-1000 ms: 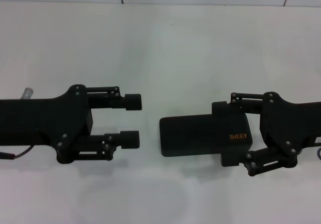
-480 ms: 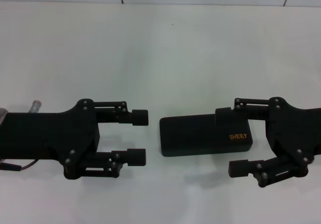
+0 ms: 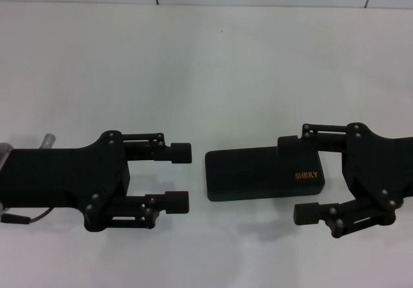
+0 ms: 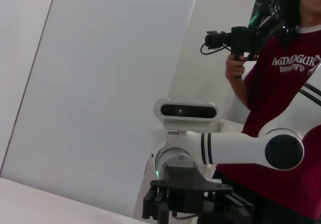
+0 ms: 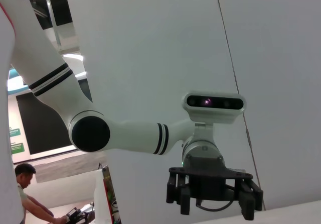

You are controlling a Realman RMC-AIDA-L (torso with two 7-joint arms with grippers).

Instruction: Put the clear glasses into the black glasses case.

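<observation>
Both hands barely shifted; right hand [image 3: 297, 179] open, high above closed black glasses case [image 3: 263, 173].

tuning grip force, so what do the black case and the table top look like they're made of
The black glasses case: looks like a rigid shell in matte black, no glare, orange printed lettering; plastic or leatherette, can't tell. The table: smooth white, faint sheen, probably laminate.

From the head camera we look steeply down on the white table [image 3: 213, 62], close above it, both grippers reaching inward. Our left wrist camera faces level across toward the right gripper [image 4: 193, 204]; our right wrist camera looks back at the left gripper [image 5: 215, 191]. Each shows the other arm's camera.
</observation>
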